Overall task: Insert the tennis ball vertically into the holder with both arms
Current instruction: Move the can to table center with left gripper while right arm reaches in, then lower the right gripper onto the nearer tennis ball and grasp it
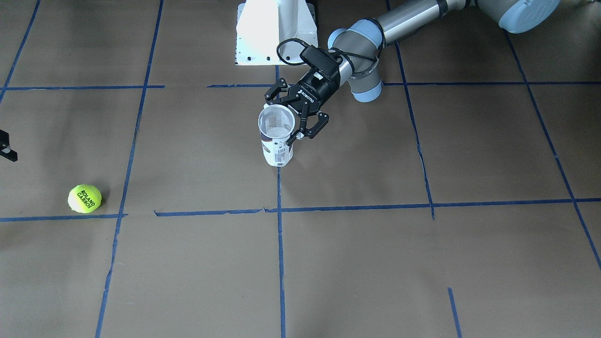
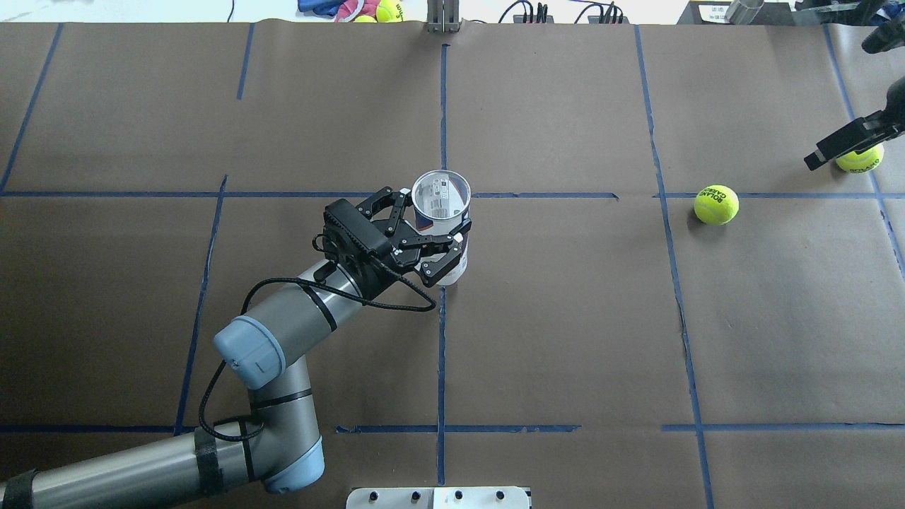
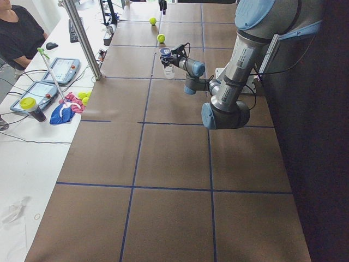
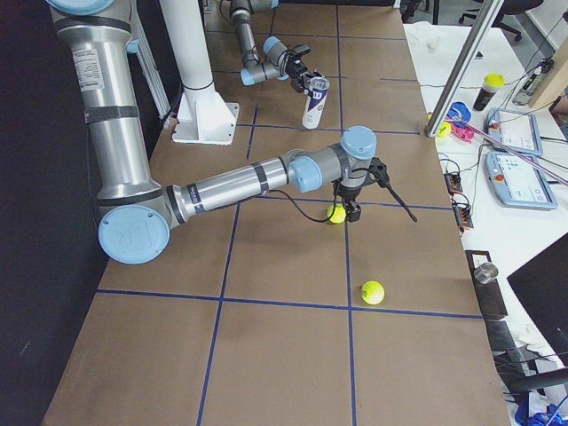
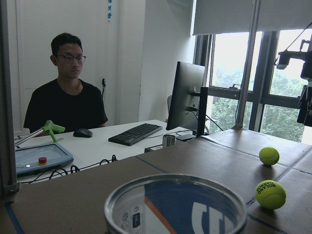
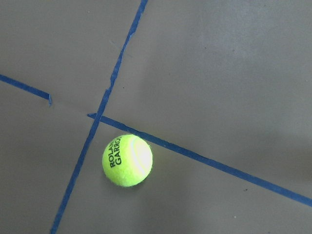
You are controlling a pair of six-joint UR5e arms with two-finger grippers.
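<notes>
left tool (image 2: 435, 219): pinching clear plastic cylindrical can (image 2: 440, 196) | right tool (image 2: 841, 148): cut off, grip open | fuzzy yellow-green ball (image 2: 859, 161): half hidden beneath it

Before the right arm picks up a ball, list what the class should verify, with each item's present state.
1. The holder stands upright, mouth open: ok.
2. The left gripper is closed on the holder, a finger on each side: ok.
3. The holder is empty inside: ok.
4. The tennis ball lies free on the table: ok.
5. The right gripper is open: ok.
6. The second ball beside the right gripper is untouched: ok.
</notes>
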